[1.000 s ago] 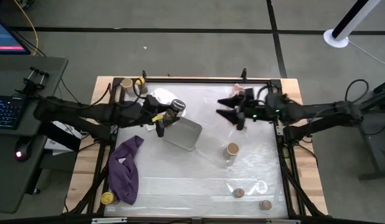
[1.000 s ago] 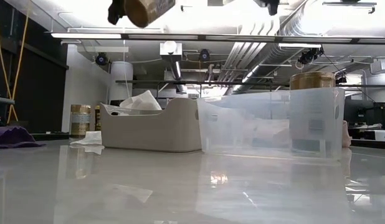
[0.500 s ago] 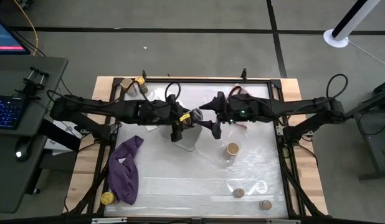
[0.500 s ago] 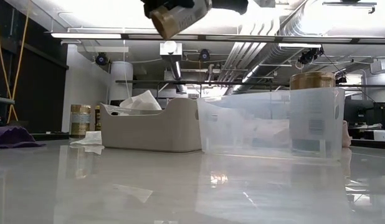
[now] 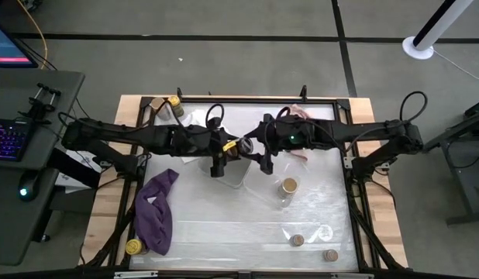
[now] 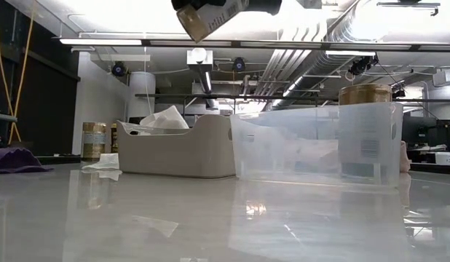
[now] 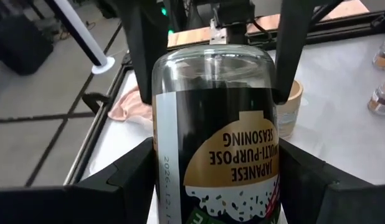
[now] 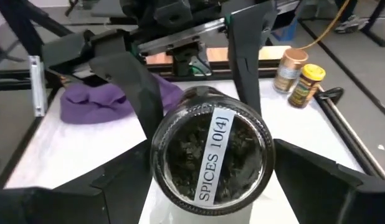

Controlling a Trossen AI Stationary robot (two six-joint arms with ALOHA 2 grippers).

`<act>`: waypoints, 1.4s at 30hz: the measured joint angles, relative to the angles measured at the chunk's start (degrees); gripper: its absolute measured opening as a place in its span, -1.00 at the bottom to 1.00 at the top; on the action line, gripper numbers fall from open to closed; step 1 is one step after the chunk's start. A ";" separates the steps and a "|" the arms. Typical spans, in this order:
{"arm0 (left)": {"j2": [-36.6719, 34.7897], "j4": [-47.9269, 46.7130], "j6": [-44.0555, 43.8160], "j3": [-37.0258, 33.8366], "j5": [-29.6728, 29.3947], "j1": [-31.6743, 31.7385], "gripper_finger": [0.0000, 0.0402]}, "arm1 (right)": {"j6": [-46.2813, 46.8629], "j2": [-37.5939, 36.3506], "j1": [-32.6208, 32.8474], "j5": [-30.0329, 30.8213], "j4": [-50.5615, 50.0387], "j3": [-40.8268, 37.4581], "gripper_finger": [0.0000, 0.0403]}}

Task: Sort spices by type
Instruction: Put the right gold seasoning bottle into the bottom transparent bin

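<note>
While gripped by left tool (image 7: 214, 168) & right tool (image 8: 205, 168): clear jar (image 7: 214, 130) w/ dark flakes, "SPICES 10[4]" base label.

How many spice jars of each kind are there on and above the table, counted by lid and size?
Wider tan-topped jars: 3 (held jar, binned jar, corner jar)
Dark yellow-lidded jars: 2
Tiny brownish jars: 2
Total: 7
</note>
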 joint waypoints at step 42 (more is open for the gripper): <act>0.56 -4.35 -0.39 0.27 -3.88 2.75 0.85 | 4.15 -1.31 -1.62 -1.01 -2.41 -0.13 0.35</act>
